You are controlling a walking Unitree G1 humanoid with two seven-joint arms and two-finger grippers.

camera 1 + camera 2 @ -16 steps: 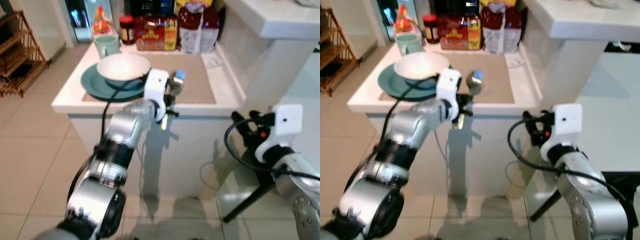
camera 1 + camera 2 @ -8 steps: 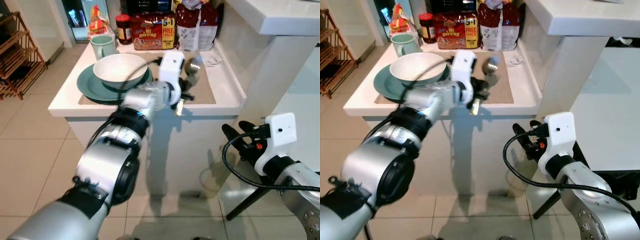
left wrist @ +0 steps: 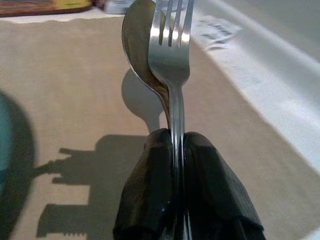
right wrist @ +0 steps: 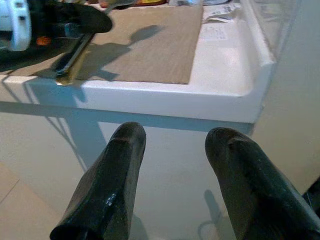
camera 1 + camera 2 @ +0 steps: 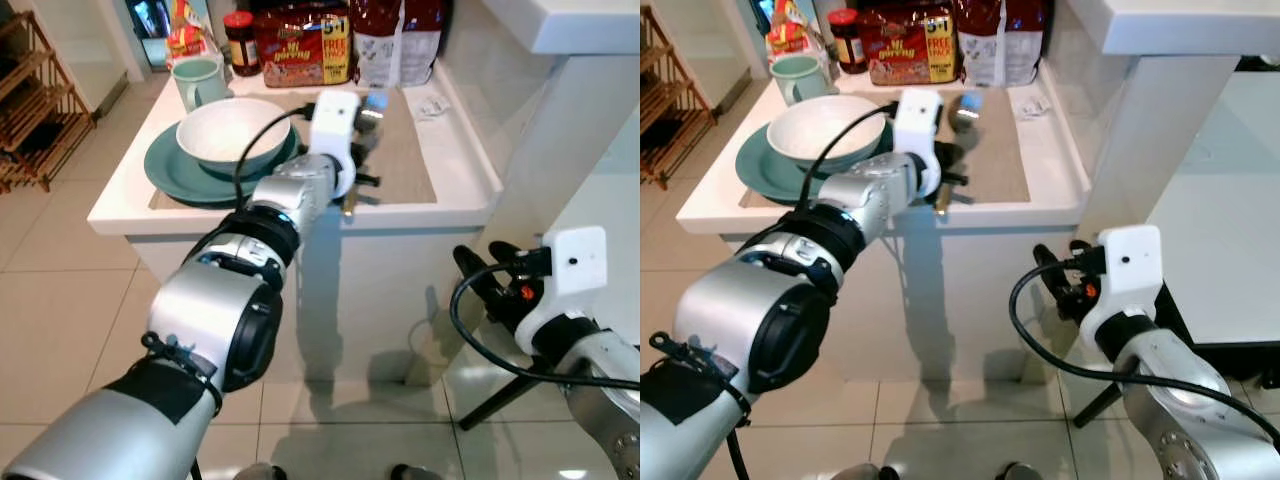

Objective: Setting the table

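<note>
Carrying fork [image 3: 171, 50] and spoon [image 3: 141, 50] clamped in left gripper [image 3: 174, 150], now advanced over placemat [image 5: 400, 170] beside bowl [image 5: 233, 130]; ready for lowering. Right gripper [image 4: 175, 150] idle, spread wide.

**Table layout**

A placemat [image 5: 400, 165] lies on the table [image 5: 462, 175]. At its left end sits a plate [image 5: 165, 172] with a bowl [image 5: 232, 130] in it. Behind the plate stands a mug [image 5: 197, 80]. A jar [image 5: 240, 38], a box [image 5: 298, 47] and a bag [image 5: 398, 45] line the table's back edge. The left gripper [image 3: 172, 150] hangs over the mat right of the bowl, with a fork [image 3: 172, 55] and spoon [image 3: 139, 50] between its fingers. The right gripper [image 4: 172, 150] is low, before the table's right front edge.
</note>
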